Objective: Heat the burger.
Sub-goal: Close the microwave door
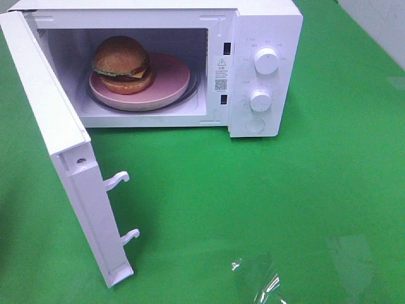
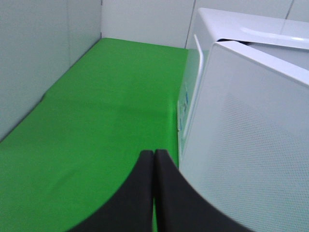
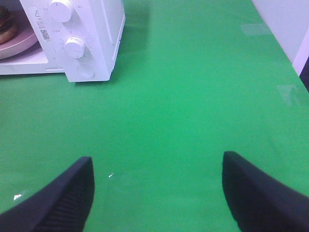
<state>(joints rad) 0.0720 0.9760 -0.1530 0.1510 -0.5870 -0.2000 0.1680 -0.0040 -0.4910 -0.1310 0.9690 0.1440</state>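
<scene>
From the high camera, the burger (image 1: 121,63) sits on the pink plate (image 1: 174,79) inside the white microwave (image 1: 266,25). Its bun top points up. It is round, so no side is longer. It sits on the left part of the plate, close to the rim there. The door (image 1: 57,158) hangs wide open on the left, and its edge with two hooks sticks out toward the front. The green table (image 1: 266,202) spreads wide in front of the opening.

In the left wrist view, the left pincer (image 2: 154,159) is closed tight, its tips touching, with nothing in it. It is just beside the outer face of the door (image 2: 251,145), so the door stands between it and the burger.

In the right wrist view, the right pincer (image 3: 158,159) is spread wide apart over the table (image 3: 183,96) and grips nothing. Only a bit of the burger (image 3: 6,24) shows, on the plate (image 3: 19,43) in the microwave (image 3: 104,29), well apart from this pincer
</scene>
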